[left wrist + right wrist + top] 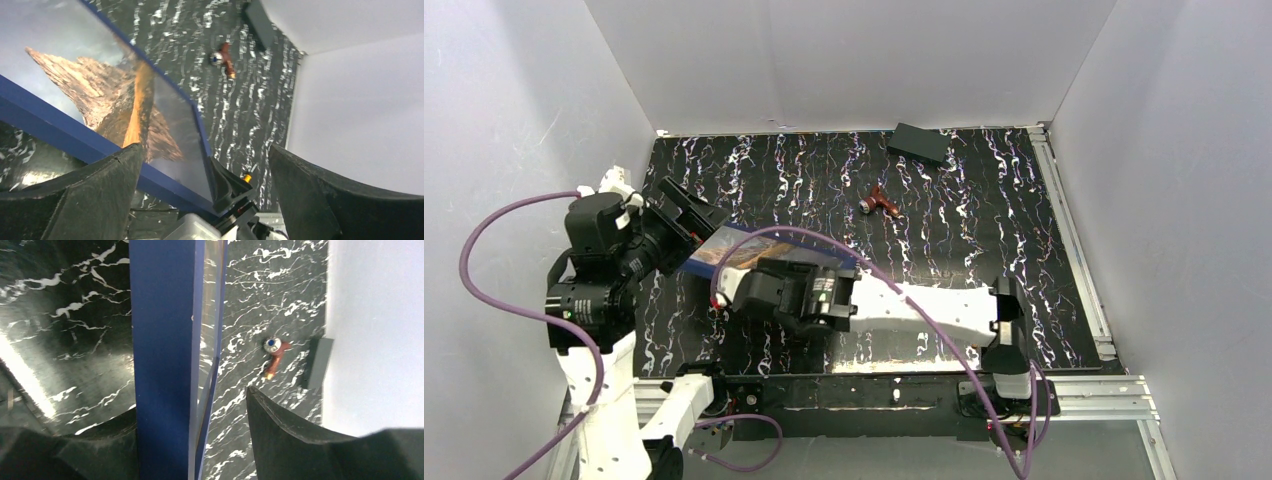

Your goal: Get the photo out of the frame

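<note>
The frame [769,243], a thin navy-blue border, hangs tilted above the left middle of the black marbled table [984,230]. The photo [100,95], a brown rocky mountain on grey sky, sits inside it behind the blue edge [50,130]. My left gripper [692,215] stands wide open at the frame's left end, its fingers [75,200] apart on either side of the edge. My right gripper [190,400] holds the frame [165,340] edge-on at a near corner, one finger [227,185] lying against the frame's face. From above its fingertips are hidden under its wrist.
A small red-brown tool with a blue-silver cap [879,203] lies mid-table behind the frame. A black block [918,143] rests at the back edge. White walls [1154,150] close in on three sides. A metal rail [1074,250] runs along the table's right edge.
</note>
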Tool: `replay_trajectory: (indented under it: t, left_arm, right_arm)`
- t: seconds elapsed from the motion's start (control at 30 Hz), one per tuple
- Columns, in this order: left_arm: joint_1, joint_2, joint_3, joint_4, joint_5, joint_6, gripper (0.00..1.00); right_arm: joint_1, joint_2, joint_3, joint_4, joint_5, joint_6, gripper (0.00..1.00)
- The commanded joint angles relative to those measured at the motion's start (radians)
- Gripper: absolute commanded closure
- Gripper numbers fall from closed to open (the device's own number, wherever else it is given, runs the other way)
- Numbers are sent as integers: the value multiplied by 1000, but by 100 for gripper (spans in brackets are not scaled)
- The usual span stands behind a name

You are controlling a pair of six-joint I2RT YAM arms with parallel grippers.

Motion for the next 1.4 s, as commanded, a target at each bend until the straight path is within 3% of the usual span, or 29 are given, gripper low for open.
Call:
replay_trajectory:
  t: [0.0,0.2,0.4,0.53,0.8,1.0,1.2,1.37]
  left_arm:
    - [-9,11,97,-11,154,92,2]
    - [-25,13,186,-68,149,133,2]
    - [-72,18,233,-113,106,175,2]
    - [-83,13,204,-126,76,188,2]
    - [-104,0,26,-106,100,171,2]
    - [-104,-1,-142,-99,141,137,2]
    - [-104,6,-206,-100,160,129,2]
    - [-105,15,-230,-98,153,136,2]
  right_arm:
    - [-43,-97,154,-178,-101,160,99]
    - [-181,-178,177,-184,-332,297,99]
    - [-366,-293,65,-83,-636,431,99]
    - [-494,-369,-61,39,-907,479,99]
    - [-664,-396,-216,169,-1147,538,99]
    - [-773,-380,-270,227,-1235,607,99]
    - [-846,-338,-223,90,-1157,598,99]
    - [-863,-334,-258,59,-1181,549,99]
